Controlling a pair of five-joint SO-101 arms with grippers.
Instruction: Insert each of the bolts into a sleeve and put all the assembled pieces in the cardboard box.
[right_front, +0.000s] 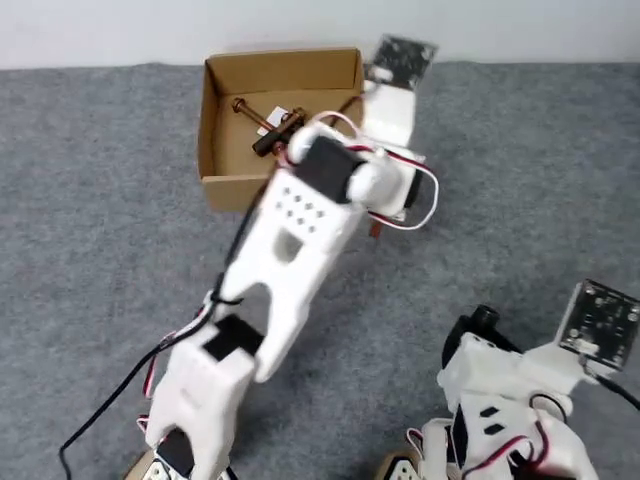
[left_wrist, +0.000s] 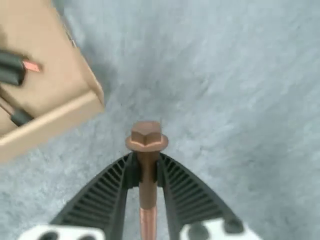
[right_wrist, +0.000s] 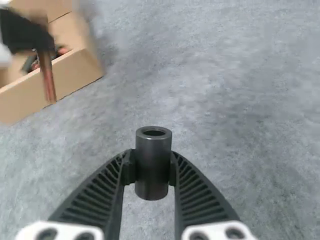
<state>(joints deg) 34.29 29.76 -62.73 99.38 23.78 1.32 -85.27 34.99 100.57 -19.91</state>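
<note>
The left fingers are closed tight on a copper bolt, gripping it just under the hex head, with the shank running back between them. In the right wrist view that shank hangs downward in front of the wall of the cardboard box, which sits at the far edge of the tabletop. The bolt is therefore just off the box's right front corner, above the carpeted surface rather than over the opening. The right fingers are clamped round a black sleeve near the tabletop's near right corner, its open bore facing away from the wrist. Bolt and sleeve are well apart. From the sleeve, the bolt lies toward the far edge, over by the box. The join will likely depend on lining the hanging shank up with that bore, with both arms closing the gap. Two assembled pieces lie inside the box.
</note>
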